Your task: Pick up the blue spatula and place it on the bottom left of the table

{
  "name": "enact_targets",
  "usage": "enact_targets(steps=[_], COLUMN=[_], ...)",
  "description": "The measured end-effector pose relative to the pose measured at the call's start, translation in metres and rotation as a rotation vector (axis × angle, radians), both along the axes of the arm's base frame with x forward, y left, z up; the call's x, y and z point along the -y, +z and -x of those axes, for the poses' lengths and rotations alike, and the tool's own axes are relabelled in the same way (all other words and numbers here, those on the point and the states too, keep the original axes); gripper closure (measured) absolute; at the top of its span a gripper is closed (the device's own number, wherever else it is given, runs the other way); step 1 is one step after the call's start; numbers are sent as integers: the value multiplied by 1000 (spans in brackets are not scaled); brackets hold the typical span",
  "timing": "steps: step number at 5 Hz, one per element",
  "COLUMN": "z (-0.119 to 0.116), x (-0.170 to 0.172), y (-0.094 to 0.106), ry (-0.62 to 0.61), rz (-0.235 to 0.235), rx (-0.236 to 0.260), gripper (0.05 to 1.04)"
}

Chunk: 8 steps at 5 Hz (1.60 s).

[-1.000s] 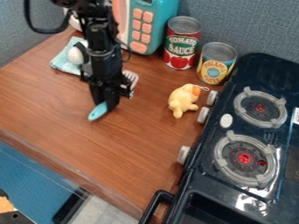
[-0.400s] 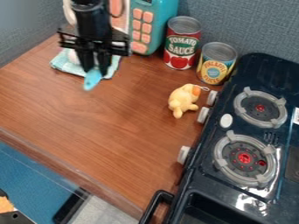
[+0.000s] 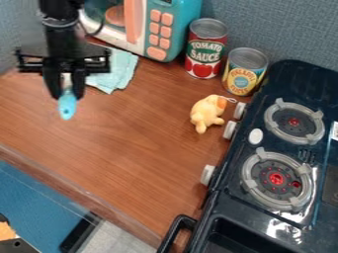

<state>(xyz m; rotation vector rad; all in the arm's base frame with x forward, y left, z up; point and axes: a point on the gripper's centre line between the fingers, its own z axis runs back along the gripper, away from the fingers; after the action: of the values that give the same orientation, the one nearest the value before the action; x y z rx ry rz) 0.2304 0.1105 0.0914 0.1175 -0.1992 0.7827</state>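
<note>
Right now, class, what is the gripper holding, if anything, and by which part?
The gripper holds the spatula by its handle, whose blue end sticks out below the fingers.

A wooden table (image 3: 132, 148) holds cloth (image 3: 121, 69), yellow toy (image 3: 207, 112), cans (image 3: 207, 49), microwave (image 3: 177, 37), stove (image 3: 254, 168).

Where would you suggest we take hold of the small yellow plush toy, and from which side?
I would grip the yellow plush toy around its rounded middle, coming from above: the stove knobs sit close beside it, likely hampering an approach from that side.
</note>
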Motion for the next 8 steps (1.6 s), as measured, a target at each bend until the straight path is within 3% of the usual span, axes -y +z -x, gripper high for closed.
enact_targets(steps=[2,3,6,7,8], z=[31,35,22,18,20], x=[-23,-30,-44,-45,-40], y=[-23,-36,-84,-79,-77], ry=[234,312,444,442,442], rz=[61,67,95,103,132], rx=[-24,-42,-82,-99,-137], gripper=[799,799,799,734,437])
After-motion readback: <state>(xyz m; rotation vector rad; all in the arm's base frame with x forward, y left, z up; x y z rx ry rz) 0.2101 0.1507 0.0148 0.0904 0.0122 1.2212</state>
